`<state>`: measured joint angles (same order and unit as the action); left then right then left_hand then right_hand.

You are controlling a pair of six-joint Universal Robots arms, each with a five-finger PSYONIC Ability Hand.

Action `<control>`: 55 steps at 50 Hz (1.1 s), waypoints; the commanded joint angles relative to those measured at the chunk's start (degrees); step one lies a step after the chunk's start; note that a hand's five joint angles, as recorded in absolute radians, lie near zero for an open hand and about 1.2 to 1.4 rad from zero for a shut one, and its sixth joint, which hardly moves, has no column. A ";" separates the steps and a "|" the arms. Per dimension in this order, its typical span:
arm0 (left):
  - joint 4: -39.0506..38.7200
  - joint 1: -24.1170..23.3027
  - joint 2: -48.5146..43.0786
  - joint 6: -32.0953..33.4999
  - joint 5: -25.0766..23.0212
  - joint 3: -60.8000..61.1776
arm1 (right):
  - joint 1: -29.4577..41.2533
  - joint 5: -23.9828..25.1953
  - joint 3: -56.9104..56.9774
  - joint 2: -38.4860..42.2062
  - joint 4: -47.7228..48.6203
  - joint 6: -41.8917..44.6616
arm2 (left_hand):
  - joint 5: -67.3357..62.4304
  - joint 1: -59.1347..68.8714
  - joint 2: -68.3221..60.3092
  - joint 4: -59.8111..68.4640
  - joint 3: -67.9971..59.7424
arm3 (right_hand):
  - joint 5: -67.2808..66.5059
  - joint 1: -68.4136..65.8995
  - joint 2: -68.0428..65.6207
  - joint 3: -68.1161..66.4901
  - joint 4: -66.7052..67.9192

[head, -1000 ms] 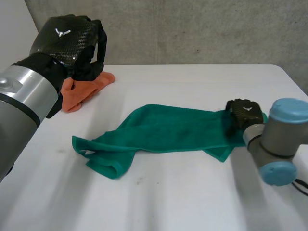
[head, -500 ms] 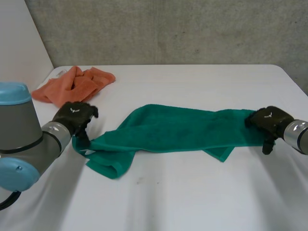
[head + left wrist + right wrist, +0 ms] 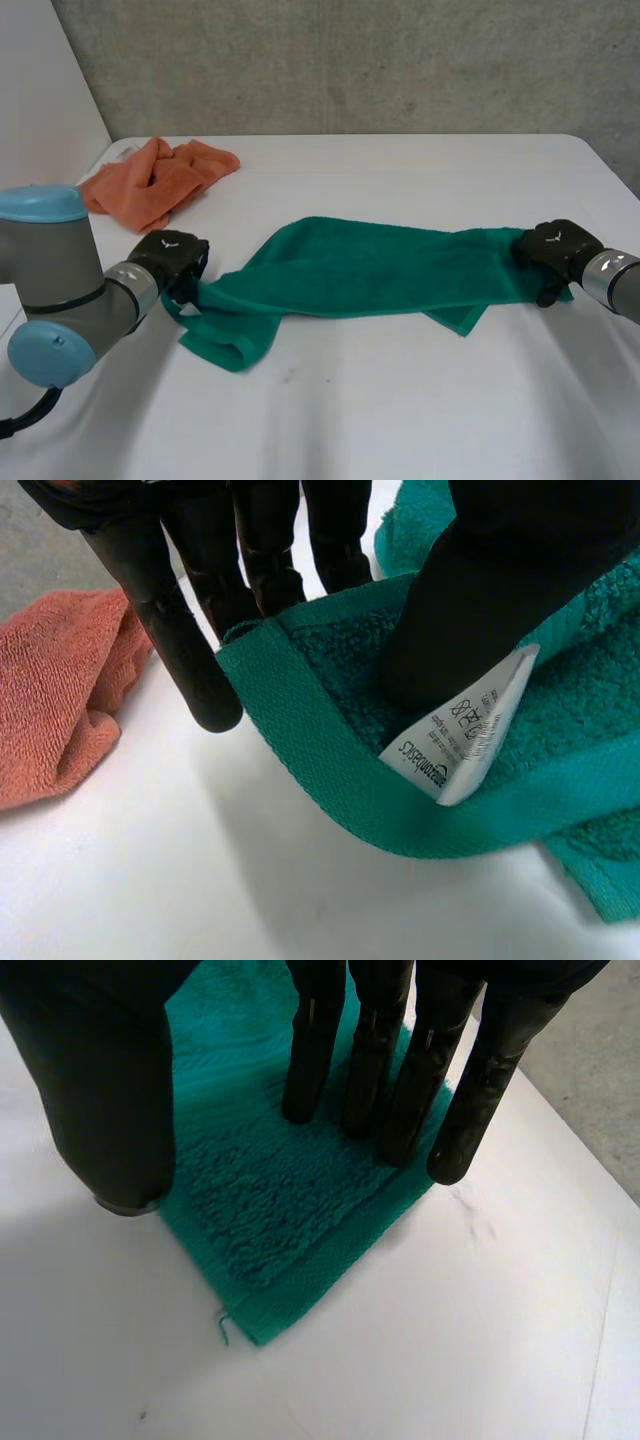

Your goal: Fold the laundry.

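At the centre of the bench (image 3: pixel 330 420), the towel (image 3: pixel 370 265) is lying in a rumpled band running from 9 o'clock to 3 o'clock. I am holding its 9 o'clock corner with the left hand (image 3: pixel 172 255). In the left wrist view the thumb is pressing down on the pile just beside the label (image 3: pixel 465 735) while the fingers (image 3: pixel 255 570) are sitting behind the hem, so that corner is being pinched. The right hand (image 3: pixel 553 250) is resting on the 3 o'clock corner, its fingers (image 3: pixel 375 1070) straight and pressing flat on the terry, with the thumb down at the towel's edge; it is gripping nothing. An orange cloth (image 3: pixel 155 180) is lying bunched at 10 o'clock, apart from the towel.

I judge that I am working on the spreading step, getting both ends in hand before any fold. The next move is calling for the right hand to close on its corner. Then both hands should be lifting and pulling apart so the doubled-over part near 8 o'clock opens flat.
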<state>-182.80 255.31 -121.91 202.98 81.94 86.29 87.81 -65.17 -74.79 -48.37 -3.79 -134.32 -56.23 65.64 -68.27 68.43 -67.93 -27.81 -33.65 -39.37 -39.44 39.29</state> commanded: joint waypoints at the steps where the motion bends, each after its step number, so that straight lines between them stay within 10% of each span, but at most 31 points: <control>1: -0.19 -0.96 0.71 -0.30 0.42 -0.16 | 0.25 0.04 2.89 1.61 -0.08 -2.53 | -13.77 14.36 -11.73 11.57 -12.07 | -7.94 -12.09 -6.37 -6.30 6.46; 15: -0.19 -1.13 4.49 -2.50 0.77 -1.12 | 0.25 -0.22 5.97 4.60 -0.61 -2.44 | -13.77 14.36 -11.73 11.57 -12.07 | -4.41 -8.56 -2.84 -2.77 2.92; 20: -0.10 -1.22 4.40 -2.50 0.77 -1.12 | 0.25 -0.31 6.67 4.87 -0.52 -2.53 | -13.77 14.36 -11.73 11.57 -12.07 | -42.03 -46.19 -40.47 -40.40 40.55; 26: 0.07 -2.01 4.84 -2.59 0.86 -1.56 | -0.01 -0.31 6.93 2.94 -0.70 -4.89 | -13.77 14.36 -11.73 11.57 -12.07 | -42.19 -46.35 -40.63 -40.56 40.71; 55: 9.04 -0.52 30.42 -4.79 -0.20 -2.18 | -4.32 3.91 8.25 -30.63 -33.65 -5.70 | -13.77 14.36 -11.73 11.57 -12.07 | -42.19 -46.35 -40.63 -40.56 40.71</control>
<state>-175.13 253.82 -96.17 197.87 81.96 85.21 83.64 -61.58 -69.12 -72.16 -29.51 -141.89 -56.22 65.64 -68.60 68.66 -68.28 -57.04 -56.27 -67.49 -67.65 68.03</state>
